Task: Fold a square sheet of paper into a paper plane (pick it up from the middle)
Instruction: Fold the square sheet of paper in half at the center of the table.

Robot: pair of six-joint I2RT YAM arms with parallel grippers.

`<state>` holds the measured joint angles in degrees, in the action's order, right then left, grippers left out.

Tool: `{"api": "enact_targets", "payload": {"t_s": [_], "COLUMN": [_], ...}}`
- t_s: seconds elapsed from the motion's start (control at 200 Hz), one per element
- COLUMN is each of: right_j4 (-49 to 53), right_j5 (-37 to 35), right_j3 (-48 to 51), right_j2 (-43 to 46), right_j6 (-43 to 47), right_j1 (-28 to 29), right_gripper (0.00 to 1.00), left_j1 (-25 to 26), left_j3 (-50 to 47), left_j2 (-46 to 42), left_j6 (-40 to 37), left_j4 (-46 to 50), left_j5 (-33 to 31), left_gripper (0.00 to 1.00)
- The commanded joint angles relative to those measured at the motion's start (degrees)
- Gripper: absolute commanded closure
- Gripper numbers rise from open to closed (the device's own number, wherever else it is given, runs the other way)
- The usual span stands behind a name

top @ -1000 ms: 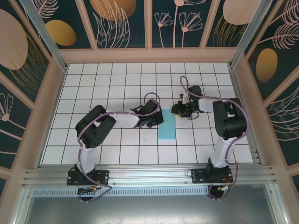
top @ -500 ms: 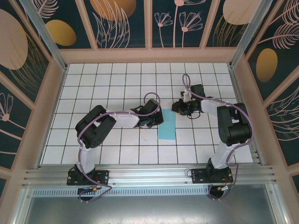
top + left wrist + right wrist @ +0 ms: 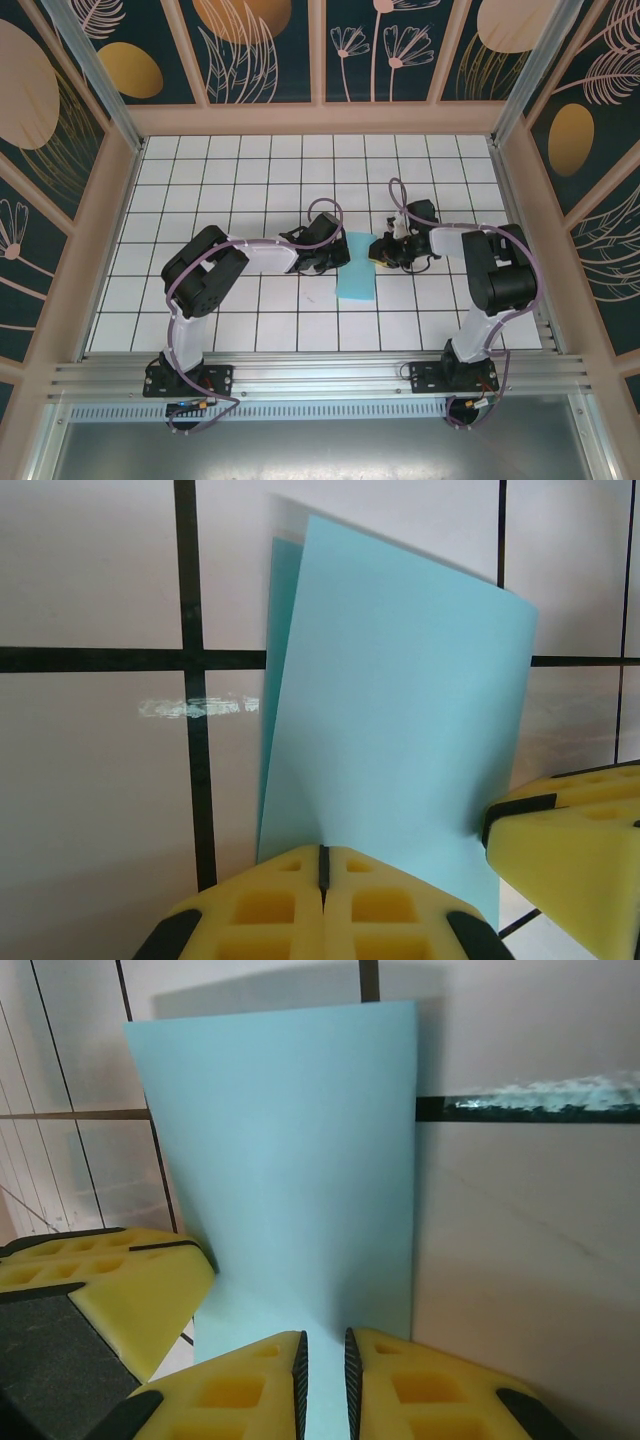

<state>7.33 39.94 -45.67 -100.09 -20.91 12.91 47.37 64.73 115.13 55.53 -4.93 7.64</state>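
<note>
The square sheet of paper [image 3: 356, 270] lies on the tiled table as a narrow light-blue rectangle, folded double, between the two grippers. My left gripper [image 3: 336, 257] is shut, and its tips rest on the paper's left edge. In the left wrist view [image 3: 322, 865] the paper [image 3: 400, 700] spreads out ahead of the closed tips, a second layer peeking out on the left. My right gripper [image 3: 384, 252] stands at the paper's upper right edge. Its jaws [image 3: 322, 1360] stand a narrow gap apart over the paper [image 3: 290, 1160], gripping nothing.
White tiles with black grid lines [image 3: 250, 180] cover the table. Wooden walls [image 3: 110, 230] enclose it on three sides, and a metal rail [image 3: 320, 375] runs along the near edge. Each wrist view shows the other gripper's yellow finger [image 3: 570, 850] [image 3: 120, 1280] beside the paper.
The right gripper swung out and came back down to the paper's right edge. The paper's near end shifted slightly left, so it lies a little tilted. The left arm stayed put.
</note>
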Motion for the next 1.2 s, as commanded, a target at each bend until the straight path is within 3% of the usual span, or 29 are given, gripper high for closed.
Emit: {"api": "enact_targets", "payload": {"t_s": [0.0,0.19,0.455,0.826,0.976,1.196], "right_j4": [1.1,-0.3,-2.2,4.0,2.1,2.9], "right_j5": [-1.1,2.2,-2.5,0.0,-5.0,-4.9], "right_j3": [1.7,6.3,11.2,11.6,15.5,16.8], "right_j2": [4.4,9.3,6.2,15.8,14.5,19.4], "right_j6": [0.8,-0.3,-1.0,-0.3,-2.8,-3.9], "right_j1": [0.6,1.3,1.8,5.5,8.4,8.9], "right_gripper": [0.79,0.79,0.79,0.78,0.79,0.79], "left_j1": [0.3,0.3,0.3,0.3,0.3,0.3], "left_j3": [-2.5,-2.6,-2.2,-2.2,-2.0,-2.3], "left_j2": [2.5,2.7,3.2,3.2,3.5,3.3], "left_j6": [-1.0,-0.7,-0.8,-1.0,-0.9,-1.3], "left_j4": [6.6,6.1,6.2,6.4,6.2,6.5], "left_j5": [-0.2,0.1,0.4,0.5,0.6,0.5], "left_gripper": [1.00,1.00,1.00,1.00,1.00,1.00]}}
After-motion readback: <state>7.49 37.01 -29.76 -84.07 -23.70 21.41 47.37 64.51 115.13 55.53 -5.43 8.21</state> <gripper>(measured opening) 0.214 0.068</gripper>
